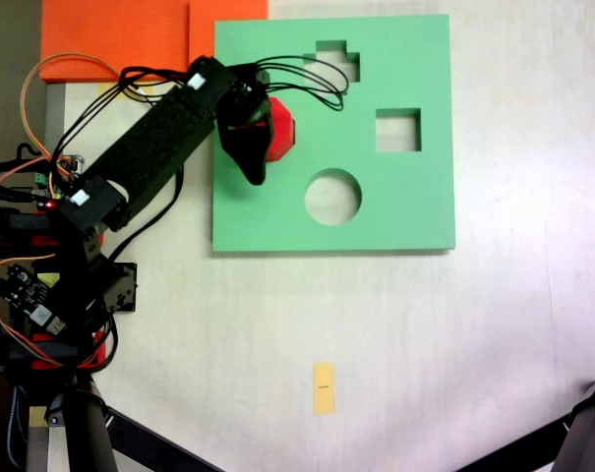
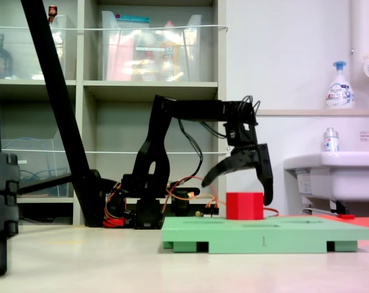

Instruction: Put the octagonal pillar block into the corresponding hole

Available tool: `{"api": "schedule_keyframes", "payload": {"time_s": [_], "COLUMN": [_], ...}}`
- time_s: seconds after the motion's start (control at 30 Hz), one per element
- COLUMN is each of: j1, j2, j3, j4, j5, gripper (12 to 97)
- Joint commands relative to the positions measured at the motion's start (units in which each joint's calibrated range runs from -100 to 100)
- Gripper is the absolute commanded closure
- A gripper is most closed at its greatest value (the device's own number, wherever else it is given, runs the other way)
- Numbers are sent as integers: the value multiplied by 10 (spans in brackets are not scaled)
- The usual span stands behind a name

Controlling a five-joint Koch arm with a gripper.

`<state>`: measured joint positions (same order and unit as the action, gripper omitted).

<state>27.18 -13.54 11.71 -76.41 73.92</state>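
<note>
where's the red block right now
The red block sits on the green board, upper left area in the top-down fixed view, between the open gripper's fingers, left of the square cutout.

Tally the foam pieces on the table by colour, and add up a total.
Red: 1, the block sitting on the board.
Green: 1, the board with its cutouts.
Orange: 2, the sheets at the top edge of the fixed view from above.
Total: 4
</note>
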Motion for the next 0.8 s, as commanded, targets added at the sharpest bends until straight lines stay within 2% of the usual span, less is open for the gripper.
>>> {"api": "schedule_keyframes", "payload": {"time_s": [0.0, 0.2, 0.37, 0.53, 0.57, 0.63, 0.77], "j1": [4, 3, -34, -96, -112, -148, -213], "j2": [-32, -251, -425, -490, -504, -559, -641], "j3": [40, 54, 68, 91, 91, 87, 8], "j4": [9, 9, 30, 36, 36, 54, 200], "j5": [-2, -70, -232, -391, -434, -527, -580], "gripper": [131, 132, 134, 135, 185, 359, 419]}}
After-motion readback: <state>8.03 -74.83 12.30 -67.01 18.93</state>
